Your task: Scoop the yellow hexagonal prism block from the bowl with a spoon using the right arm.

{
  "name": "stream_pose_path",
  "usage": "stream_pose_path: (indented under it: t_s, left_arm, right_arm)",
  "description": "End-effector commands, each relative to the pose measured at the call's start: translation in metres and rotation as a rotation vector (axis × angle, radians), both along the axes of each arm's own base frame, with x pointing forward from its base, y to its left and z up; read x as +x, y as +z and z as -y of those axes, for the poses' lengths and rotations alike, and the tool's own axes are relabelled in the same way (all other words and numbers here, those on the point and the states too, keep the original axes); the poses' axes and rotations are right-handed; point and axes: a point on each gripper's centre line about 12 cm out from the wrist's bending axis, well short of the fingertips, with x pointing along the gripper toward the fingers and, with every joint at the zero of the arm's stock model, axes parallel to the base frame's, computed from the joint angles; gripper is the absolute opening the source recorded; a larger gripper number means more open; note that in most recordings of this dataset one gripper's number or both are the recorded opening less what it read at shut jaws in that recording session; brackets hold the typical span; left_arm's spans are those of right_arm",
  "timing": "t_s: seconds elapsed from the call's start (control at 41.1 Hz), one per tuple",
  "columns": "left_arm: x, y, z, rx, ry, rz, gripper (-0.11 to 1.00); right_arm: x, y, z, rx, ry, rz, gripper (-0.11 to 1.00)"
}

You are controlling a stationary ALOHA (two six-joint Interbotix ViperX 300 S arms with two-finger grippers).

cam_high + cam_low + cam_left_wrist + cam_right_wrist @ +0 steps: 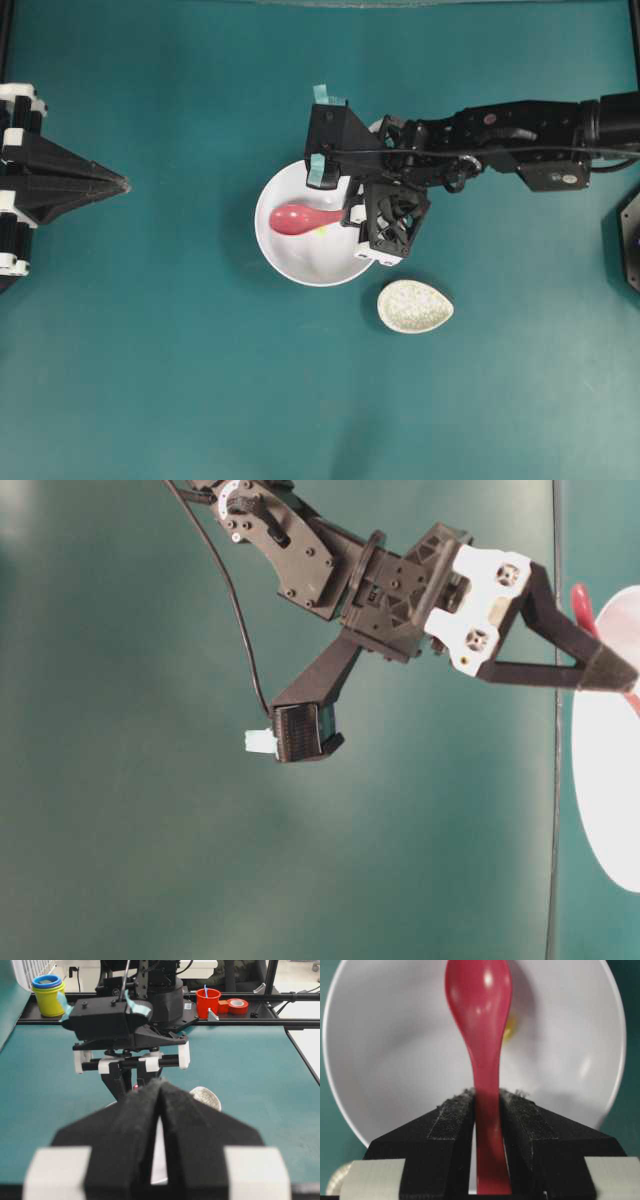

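The white bowl (298, 262) sits at the table's middle. My right gripper (346, 213) reaches over its right rim, shut on the handle of the pinkish-red spoon (296, 219). The scoop lies low inside the bowl. A tiny yellow hexagonal prism block (322, 230) rests on the bowl's floor right beside the scoop. In the right wrist view the spoon (480, 1010) runs up from the gripper (487, 1095), and the block (509, 1030) peeks out from behind the scoop's right edge, inside the bowl (380, 1050). My left gripper (124, 183) stays shut and empty at the far left.
A small speckled egg-shaped dish (415, 306) lies just below and to the right of the bowl. In the left wrist view, beyond the table's far edge, stand stacked yellow and blue cups (48, 995), a red cup (207, 1002) and a tape roll (237, 1006).
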Motion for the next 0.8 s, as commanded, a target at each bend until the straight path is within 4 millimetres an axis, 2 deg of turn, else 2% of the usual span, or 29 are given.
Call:
stream_pose_path:
  t_s: [0.0, 0.194, 0.632, 0.778]
  left_arm:
    - [0.002, 0.01, 0.0, 0.0, 0.001, 0.026, 0.02]
    - [0.002, 0.01, 0.0, -0.002, 0.001, 0.026, 0.02]
    - [0.003, 0.009, 0.0, -0.003, -0.001, 0.02, 0.02]
    - [0.003, 0.009, 0.0, -0.003, 0.001, 0.021, 0.02]
  right_arm:
    - [0.003, 0.012, -0.001, -0.012, -0.003, 0.059, 0.24]
    - [0.001, 0.024, -0.001, -0.014, -0.013, 0.096, 0.22]
    - [-0.016, 0.088, -0.004, -0.026, -0.014, 0.241, 0.22]
    - [-0.028, 0.099, -0.007, -0.015, 0.0, 0.226, 0.22]
